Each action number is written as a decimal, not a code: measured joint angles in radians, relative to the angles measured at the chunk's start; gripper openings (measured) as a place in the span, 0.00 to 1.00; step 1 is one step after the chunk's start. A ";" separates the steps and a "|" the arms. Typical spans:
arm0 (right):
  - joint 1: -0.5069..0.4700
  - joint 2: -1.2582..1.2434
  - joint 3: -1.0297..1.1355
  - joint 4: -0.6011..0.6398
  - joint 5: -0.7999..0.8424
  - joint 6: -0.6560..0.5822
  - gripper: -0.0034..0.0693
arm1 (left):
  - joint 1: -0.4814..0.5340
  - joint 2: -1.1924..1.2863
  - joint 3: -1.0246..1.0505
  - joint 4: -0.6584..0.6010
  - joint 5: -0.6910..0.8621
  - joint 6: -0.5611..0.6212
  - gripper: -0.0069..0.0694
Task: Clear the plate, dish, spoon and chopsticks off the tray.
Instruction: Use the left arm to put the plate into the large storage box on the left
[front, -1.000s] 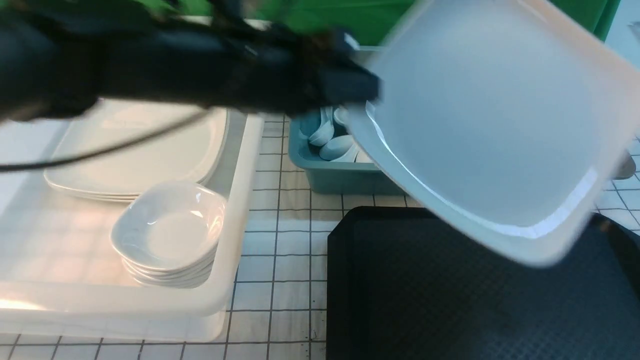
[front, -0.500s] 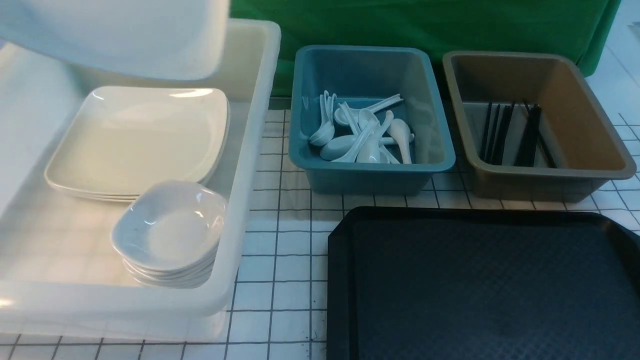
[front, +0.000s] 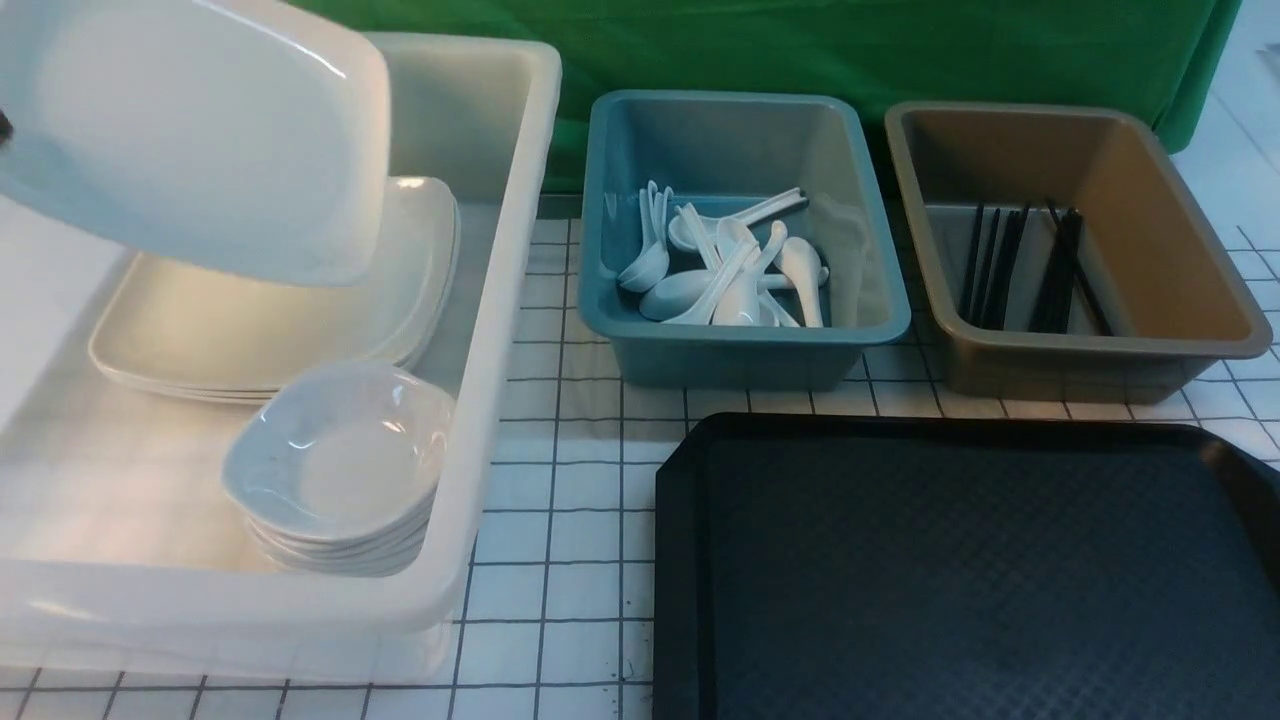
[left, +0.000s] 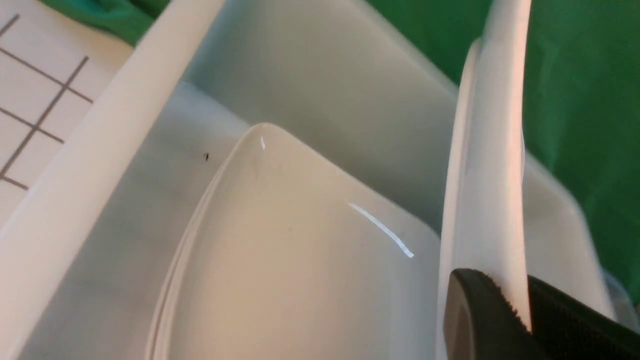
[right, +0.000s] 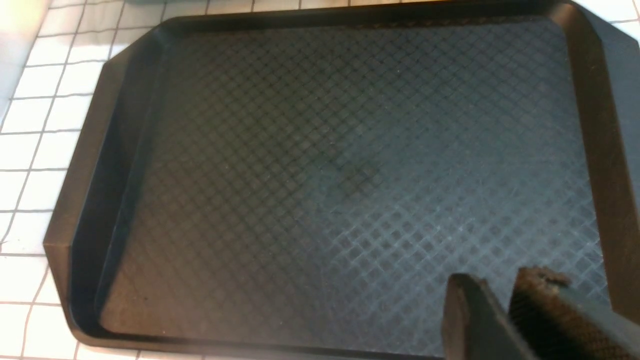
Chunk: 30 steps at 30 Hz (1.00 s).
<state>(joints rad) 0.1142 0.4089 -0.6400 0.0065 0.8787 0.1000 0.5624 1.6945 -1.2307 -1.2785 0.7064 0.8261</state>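
1. The left gripper (left: 522, 320) has its two black jaws pinched tight on the rim of the plate (left: 492, 150).
2. In the front view this big white plate (front: 190, 130) hangs tilted in the upper left, above the white tub (front: 500, 300). The frame edge cuts off its left side, and almost none of the arm shows there.
3. The right gripper (right: 497, 280) has its jaws a little apart with nothing between them. It hangs over the tray (right: 325, 175).
4. The white tub holds two piles: a stack of big plates (front: 250, 340) at the back and a stack of small dishes (front: 340, 460) at the front. The held plate hides part of the big stack.
5. The blue tub (front: 745, 350), upper middle, holds a heap of white spoons (front: 730, 270).
6. The brown tub (front: 1100, 350), upper right, holds black chopsticks (front: 1020, 265).
7. There are three tubs, one tray and one plate in the air. The small dishes look like four or five. The spoons look like about seven, but they are tangled. The stacked plates and the chopsticks sit too close together to count.
8. The black tray (front: 960, 570) fills the lower right, on the white squared table (front: 560, 480). The frame cuts off its right and bottom edges.
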 joint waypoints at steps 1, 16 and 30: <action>0.000 0.000 0.000 0.000 0.000 0.000 0.29 | -0.011 0.032 0.000 -0.001 -0.008 0.047 0.12; 0.000 0.000 0.000 0.000 -0.004 0.001 0.29 | -0.024 0.206 -0.001 -0.052 -0.022 0.141 0.11; 0.000 0.000 0.000 0.000 -0.003 0.000 0.30 | -0.026 0.213 -0.102 0.176 0.055 0.015 0.57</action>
<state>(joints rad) 0.1142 0.4089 -0.6400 0.0065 0.8754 0.1003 0.5366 1.9072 -1.3326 -1.1028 0.7617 0.8414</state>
